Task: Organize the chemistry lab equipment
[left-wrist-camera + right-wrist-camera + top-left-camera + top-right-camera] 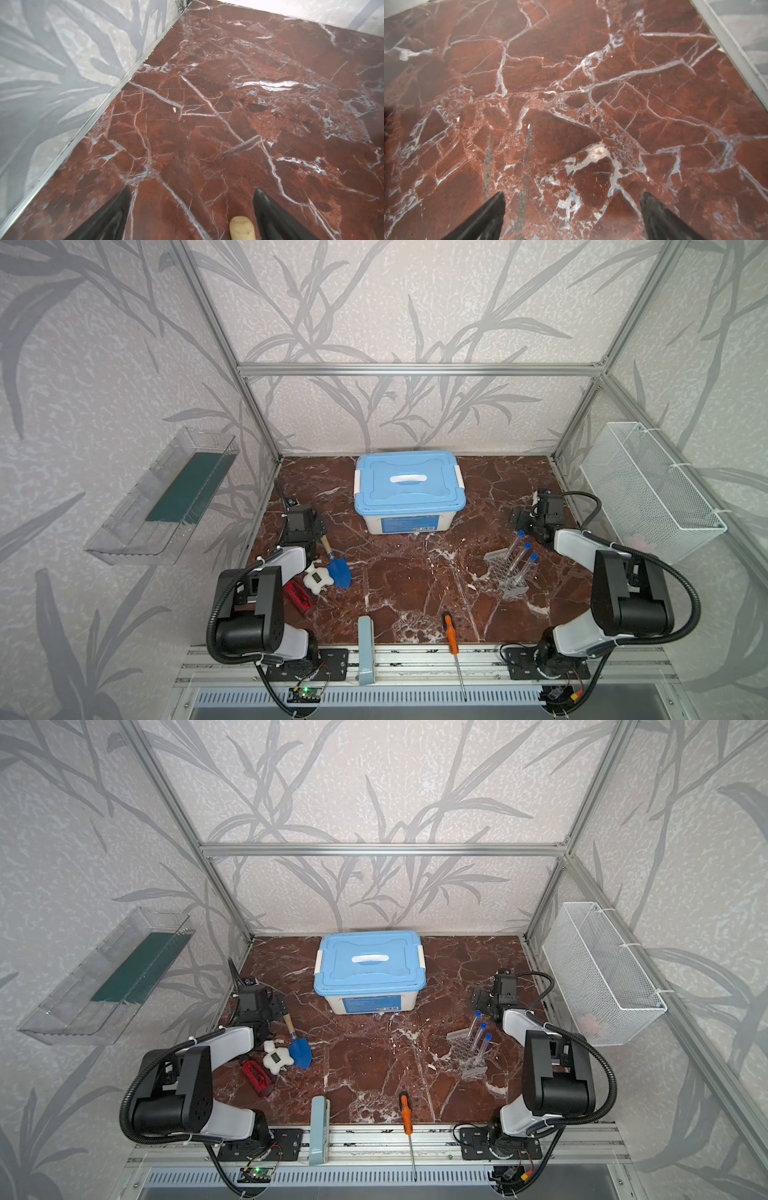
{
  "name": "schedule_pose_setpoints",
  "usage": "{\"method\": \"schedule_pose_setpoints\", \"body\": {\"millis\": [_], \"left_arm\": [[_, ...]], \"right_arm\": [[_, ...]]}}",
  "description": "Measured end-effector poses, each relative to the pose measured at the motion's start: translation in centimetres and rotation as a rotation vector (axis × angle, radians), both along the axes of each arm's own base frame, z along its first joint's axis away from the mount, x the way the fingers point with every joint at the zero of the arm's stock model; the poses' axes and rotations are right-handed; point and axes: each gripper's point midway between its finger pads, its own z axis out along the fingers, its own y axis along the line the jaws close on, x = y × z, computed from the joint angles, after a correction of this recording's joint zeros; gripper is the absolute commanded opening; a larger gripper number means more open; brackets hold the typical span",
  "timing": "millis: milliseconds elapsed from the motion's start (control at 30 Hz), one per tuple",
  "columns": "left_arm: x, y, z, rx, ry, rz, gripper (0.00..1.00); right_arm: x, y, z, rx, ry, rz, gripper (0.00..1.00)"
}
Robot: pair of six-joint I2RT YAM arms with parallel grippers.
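The red marble table (415, 580) carried a white box (409, 485) with a blue lid at its back middle. The clear tube rack (498, 572) sat on the right half, near the right arm, with three blue-capped test tubes (523, 558) leaning in it. The left gripper (192, 189) hung with its jaws wide apart, the wooden handle end of the blue trowel (242, 228) lying between them, unclamped. The right gripper (573, 194) was spread wide over bare marble, clamping nothing. An orange screwdriver (451, 635) lay at the front edge.
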Motion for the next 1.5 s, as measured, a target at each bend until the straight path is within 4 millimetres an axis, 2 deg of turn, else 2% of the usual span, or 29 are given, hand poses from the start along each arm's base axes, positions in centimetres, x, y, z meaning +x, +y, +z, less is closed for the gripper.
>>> {"method": "schedule_pose_setpoints", "body": {"millis": [100, 233, 367, 567, 733, 833, 967, 1133, 1500], "left_arm": [[0.9, -0.2, -0.2, -0.008, -0.026, -0.027, 0.94], [1.7, -0.4, 0.5, -0.019, -0.073, -0.057, 0.94], [2.2, -1.0, 1.2, -0.024, -0.122, -0.101, 0.95], [1.4, -2.6, 0.1, -0.043, -0.131, -0.191, 0.97], [2.2, -3.7, 1.4, -0.041, -0.192, -0.264, 0.99], [2.2, -4.0, 1.5, -0.042, -0.202, -0.285, 0.99], [2.2, -4.6, 1.8, -0.030, -0.231, -0.325, 0.99], [0.6, -5.2, -0.7, -0.038, -0.201, -0.352, 0.99], [1.2, -5.1, 0.4, -0.014, -0.253, -0.357, 0.99]], "right_arm": [[0.6, 0.2, 1.2, -0.016, -0.064, 0.026, 0.99], [1.2, 0.8, 2.3, -0.047, -0.139, 0.071, 0.99], [0.9, 2.5, 1.7, -0.084, -0.166, 0.145, 0.99], [-0.4, 5.2, 0.2, -0.145, -0.191, 0.243, 0.99], [-0.4, 5.3, 0.7, -0.176, -0.252, 0.257, 0.99], [-0.2, 5.5, 1.4, -0.190, -0.310, 0.266, 0.99], [-0.7, 5.7, 1.2, -0.197, -0.338, 0.282, 0.99], [-0.9, 6.1, 0.6, -0.203, -0.349, 0.300, 0.99], [-0.7, 6.2, 1.2, -0.209, -0.376, 0.309, 0.99]]}}
